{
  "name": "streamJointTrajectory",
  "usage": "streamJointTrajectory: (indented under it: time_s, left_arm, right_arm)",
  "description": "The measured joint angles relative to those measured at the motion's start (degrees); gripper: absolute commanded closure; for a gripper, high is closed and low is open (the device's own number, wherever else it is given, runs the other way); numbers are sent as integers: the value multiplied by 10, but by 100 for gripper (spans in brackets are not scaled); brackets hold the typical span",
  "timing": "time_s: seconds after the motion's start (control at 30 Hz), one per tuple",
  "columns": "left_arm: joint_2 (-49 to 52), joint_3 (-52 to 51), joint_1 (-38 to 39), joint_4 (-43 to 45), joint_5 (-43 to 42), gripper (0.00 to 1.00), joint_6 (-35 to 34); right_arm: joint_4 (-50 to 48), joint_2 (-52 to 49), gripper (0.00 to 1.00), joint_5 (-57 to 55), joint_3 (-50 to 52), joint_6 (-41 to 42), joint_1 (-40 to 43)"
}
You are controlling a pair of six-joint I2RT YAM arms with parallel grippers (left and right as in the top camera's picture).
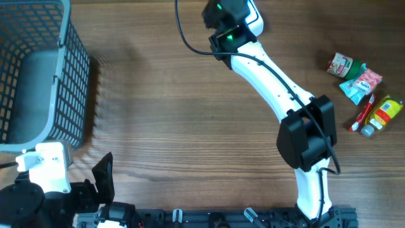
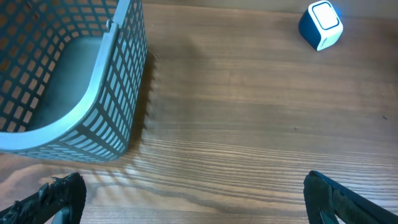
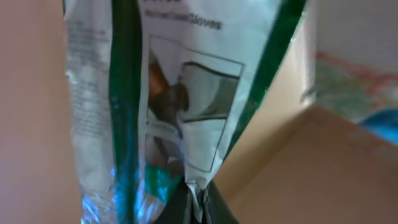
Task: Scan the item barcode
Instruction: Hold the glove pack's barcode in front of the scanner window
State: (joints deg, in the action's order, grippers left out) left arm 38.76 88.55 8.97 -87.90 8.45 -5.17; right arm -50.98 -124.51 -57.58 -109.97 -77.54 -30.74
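Wooden table (image 1: 190,126); green-white "Gloves" packet (image 3: 186,106)

Wood-grain table (image 1: 158,114), seen from above. Far-left corner: grey mesh basket (image 1: 76,82). Nr far edge, abt mid-width: blue/white scanner unit (image 2: 320,25). Nr right edge, close together: red/green pack (image 1: 345,64), pale-blue pouch (image 1: 361,83), slim red item (image 1: 364,114), yellow bottle (image 1: 385,114).

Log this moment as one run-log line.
left gripper open, near basket | right gripper shut on glove packet | scanner on table | loose items far right
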Motion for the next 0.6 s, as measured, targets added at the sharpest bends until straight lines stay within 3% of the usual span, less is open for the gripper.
streamJointTrajectory:
  time_s: [0.07, 0.27, 0.4, 0.6]
  left_arm:
    - [0, 0, 0, -1, 0, 0, 0]
    - [0, 0, 0, 0, 0, 0, 0]
    - [0, 0, 0, 0, 0, 0, 0]
    - [0, 0, 0, 0, 0, 0, 0]
  right_arm:
    - [-92, 4, 96, 57, 58, -95, 4]
    - [-75, -2, 96, 143, 205, -229, 6]
    - [-79, -3, 96, 161, 210, -229, 16]
    - [-141, -8, 96, 192, 210, -165, 39]
